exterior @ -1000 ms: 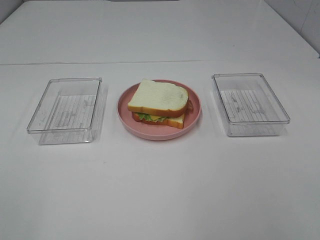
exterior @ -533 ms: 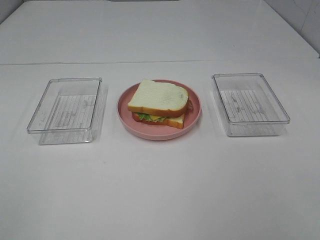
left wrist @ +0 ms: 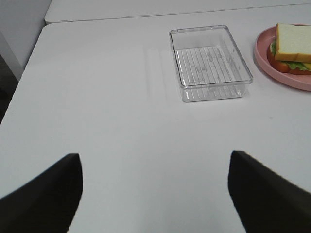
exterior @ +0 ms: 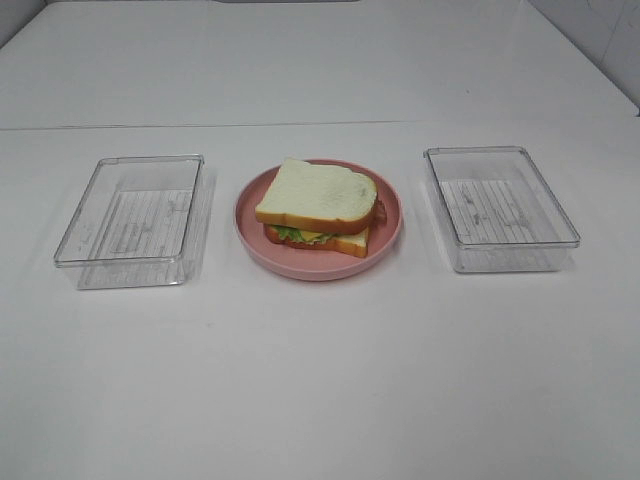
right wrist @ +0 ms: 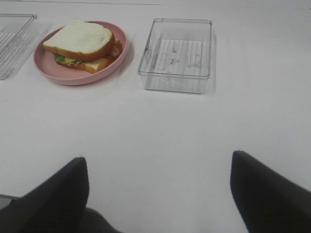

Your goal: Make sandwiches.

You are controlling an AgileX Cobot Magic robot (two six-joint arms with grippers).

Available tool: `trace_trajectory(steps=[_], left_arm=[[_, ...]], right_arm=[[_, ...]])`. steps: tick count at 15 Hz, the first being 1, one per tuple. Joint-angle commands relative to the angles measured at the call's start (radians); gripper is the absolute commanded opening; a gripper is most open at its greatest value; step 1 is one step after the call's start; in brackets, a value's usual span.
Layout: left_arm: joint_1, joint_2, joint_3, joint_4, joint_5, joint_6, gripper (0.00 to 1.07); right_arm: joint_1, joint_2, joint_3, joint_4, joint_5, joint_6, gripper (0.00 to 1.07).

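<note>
Showing one finished sandwich between two clear trays

Nearest the cameras, the left tool (left wrist: 154,194) and right tool (right wrist: 160,194) hover over bare white counter (exterior: 320,380), each with its dark fingers spread wide and nothing between them. Farther back, the sandwich (exterior: 320,208) lies on a round pink plate (exterior: 390,235) at the middle of the counter: white bread above and below lettuce, cheese and bacon. One clear tray (exterior: 130,220) stands left of the plate, another clear tray (exterior: 500,208) right; both stand apart from it.
</note>
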Motion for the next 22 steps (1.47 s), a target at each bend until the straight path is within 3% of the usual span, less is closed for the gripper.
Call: trace_trajectory(steps=[1,22], left_arm=[[0.002,-0.022,0.002,-0.004,-0.009,0.001,0.78],[0.002,-0.023,0.002,-0.034,-0.009,0.001,0.78]], right_arm=[[-0.007,-0.016,0.004,0.009,-0.01,-0.008,0.77],[-0.007,-0.016,0.004,0.009,-0.01,-0.008,0.77]])
